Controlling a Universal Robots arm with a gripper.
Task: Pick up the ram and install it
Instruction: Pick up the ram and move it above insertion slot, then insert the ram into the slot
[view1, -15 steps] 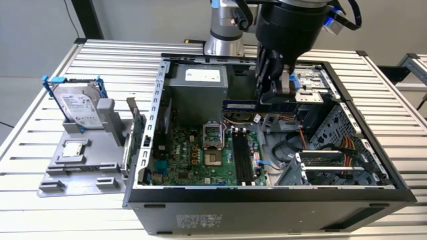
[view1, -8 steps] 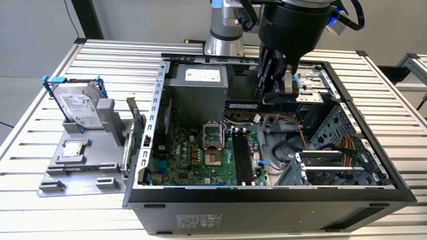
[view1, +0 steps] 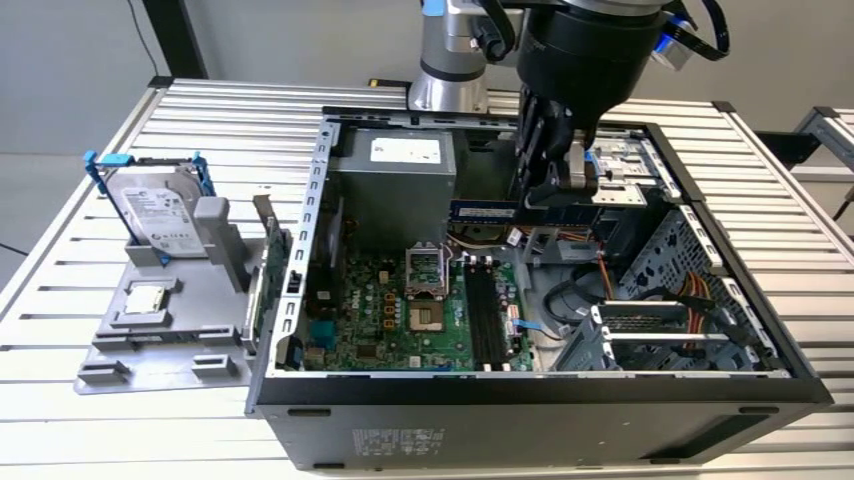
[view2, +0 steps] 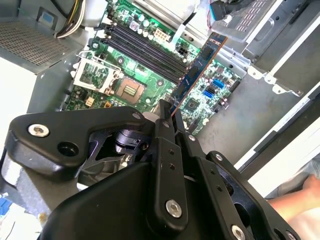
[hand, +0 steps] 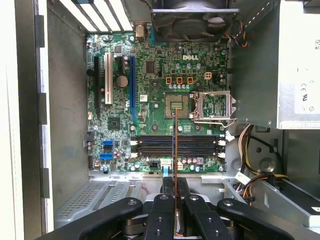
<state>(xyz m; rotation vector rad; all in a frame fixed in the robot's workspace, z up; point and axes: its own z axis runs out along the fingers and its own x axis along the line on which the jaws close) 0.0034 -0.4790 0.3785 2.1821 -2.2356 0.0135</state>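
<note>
Desk (view1: 200, 110) carries open computer case (view1: 534, 410); motherboard (hand: 150, 90) exposed. Claw (hand: 174, 200) clamped near the middle of the ram (view2: 197, 70), held on edge in the air above the board. Stick lies crosswise to the memory slots (hand: 200, 146). Risk: pressed down at this angle, it would likely jam or twist in the grip.

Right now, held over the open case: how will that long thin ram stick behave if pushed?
Probably stiff: the long, thin blue circuit-board ram juts straight from the gripper, no sag. Likely light: edge-on in the first wrist view it is a sliver. It may pivot under push, being pinched near its middle.
</note>
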